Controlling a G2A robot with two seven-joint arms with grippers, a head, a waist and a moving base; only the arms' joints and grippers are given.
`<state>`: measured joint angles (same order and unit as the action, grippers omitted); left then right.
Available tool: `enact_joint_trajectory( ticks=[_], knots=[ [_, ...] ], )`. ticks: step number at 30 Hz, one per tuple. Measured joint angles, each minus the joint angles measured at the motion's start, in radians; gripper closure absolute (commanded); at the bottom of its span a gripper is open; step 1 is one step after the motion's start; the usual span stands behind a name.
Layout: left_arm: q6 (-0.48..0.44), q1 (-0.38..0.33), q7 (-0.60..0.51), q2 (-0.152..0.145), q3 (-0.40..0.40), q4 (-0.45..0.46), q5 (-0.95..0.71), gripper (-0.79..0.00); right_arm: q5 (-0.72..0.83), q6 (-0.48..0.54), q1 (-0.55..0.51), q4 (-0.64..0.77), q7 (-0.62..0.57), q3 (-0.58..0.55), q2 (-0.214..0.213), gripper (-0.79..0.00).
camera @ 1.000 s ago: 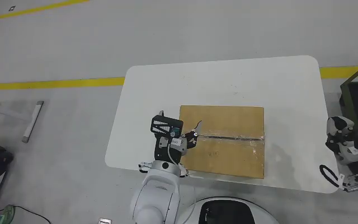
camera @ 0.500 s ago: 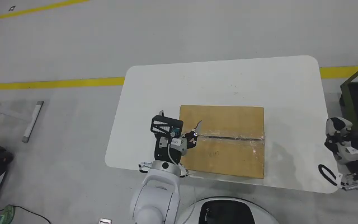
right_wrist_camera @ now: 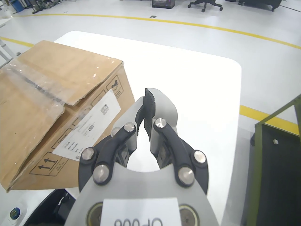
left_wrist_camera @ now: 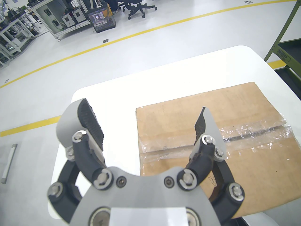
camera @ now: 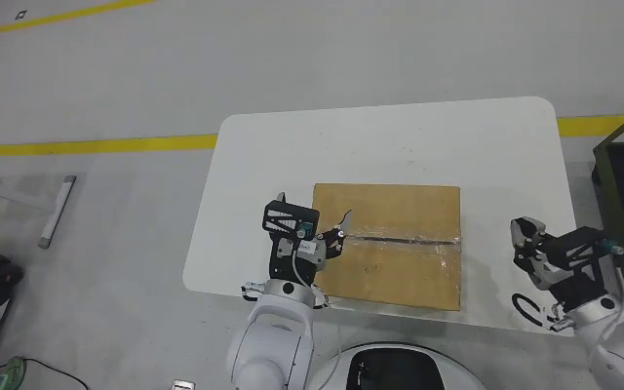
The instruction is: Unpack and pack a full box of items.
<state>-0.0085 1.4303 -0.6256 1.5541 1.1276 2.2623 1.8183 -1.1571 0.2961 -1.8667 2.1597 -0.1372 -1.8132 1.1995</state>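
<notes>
Right wrist view reveals a label [right_wrist_camera: 89,128] on the side of the box [right_wrist_camera: 42,88]; left fingers [left_wrist_camera: 90,121] spread, right fingers [right_wrist_camera: 148,109] closed

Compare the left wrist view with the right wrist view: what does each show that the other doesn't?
Left wrist view, not the right: the open left tool above one edge of the cardboard box, and a grey rod on the floor. Right wrist view, not the left: the shut right tool beside the box, and the box's side wall with a white label and arrow marks. Both: the box's top, the clear tape along its seam, the white table.
</notes>
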Motion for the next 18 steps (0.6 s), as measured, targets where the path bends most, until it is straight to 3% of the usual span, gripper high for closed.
enact_joint_trajectory(
  ticks=[18],
  knots=[
    [0.000, 0.000, 0.000, 0.000, 0.000, 0.000, 0.000, -0.785, -0.050, 0.074, 0.013, -0.041, 0.036, 0.061, -0.003, 0.000]
  ],
)
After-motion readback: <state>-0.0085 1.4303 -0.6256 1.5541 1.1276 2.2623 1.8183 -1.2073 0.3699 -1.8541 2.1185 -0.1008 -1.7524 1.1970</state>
